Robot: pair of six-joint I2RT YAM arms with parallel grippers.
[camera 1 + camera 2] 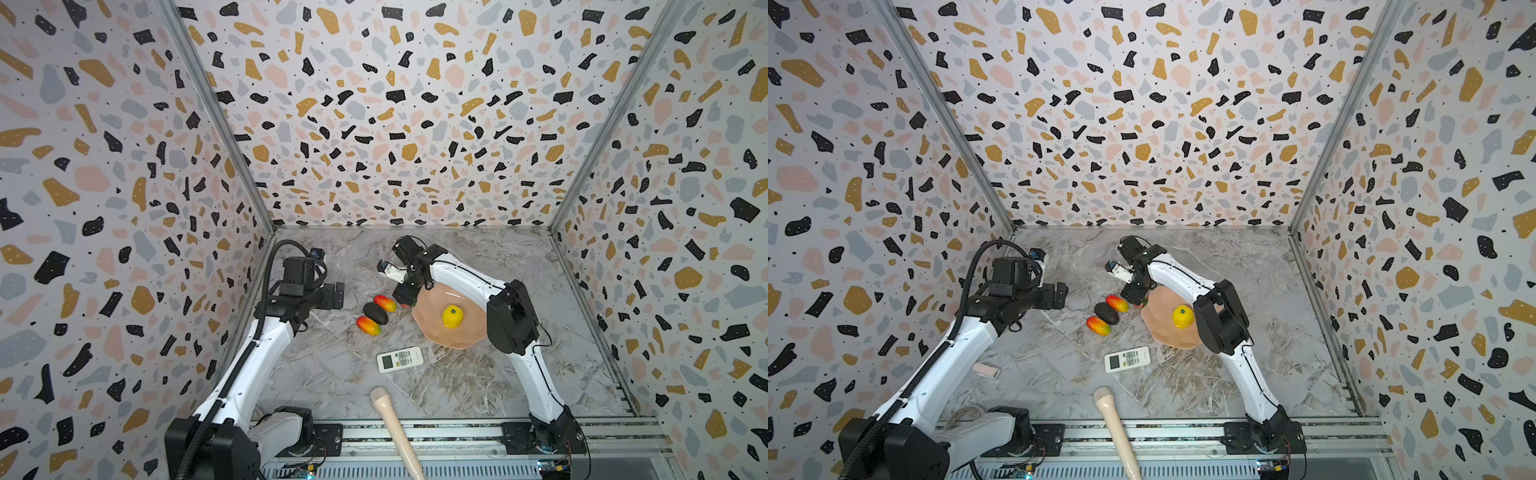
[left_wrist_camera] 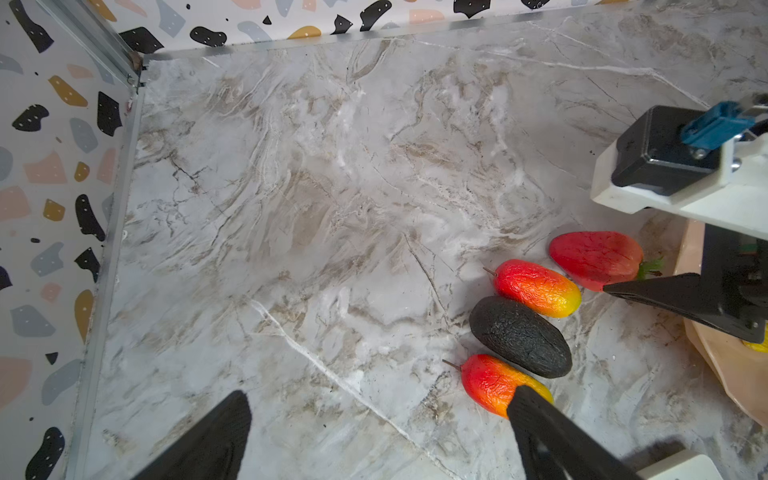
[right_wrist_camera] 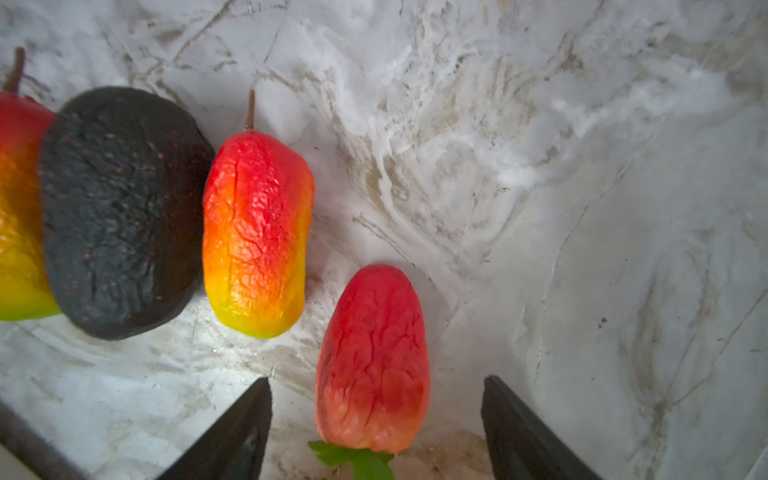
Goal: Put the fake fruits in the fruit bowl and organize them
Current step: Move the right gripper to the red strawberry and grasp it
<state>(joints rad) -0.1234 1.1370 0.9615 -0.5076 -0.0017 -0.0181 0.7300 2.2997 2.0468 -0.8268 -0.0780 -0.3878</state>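
Note:
The pale-pink fruit bowl (image 1: 432, 328) sits right of centre with the yellow citrus (image 1: 452, 316) inside it. Left of the bowl, on the marble, two mangoes (image 1: 385, 303) (image 1: 368, 325) flank the blackish avocado (image 1: 375, 313). The red strawberry (image 3: 372, 361) lies on the table by the bowl's rim, leaves toward the wrist camera. My right gripper (image 3: 378, 380) is open and straddles the strawberry, with a gap on each side. My left gripper (image 2: 380, 392) hovers open at the left, empty, one finger overlapping the near mango (image 2: 490, 382) in the left wrist view.
A white remote (image 1: 400, 359) lies in front of the fruits. A long beige stick (image 1: 395, 428) crosses the front rail. A small pinkish strip (image 1: 986, 370) lies by the left arm. Patterned walls close in the table on three sides.

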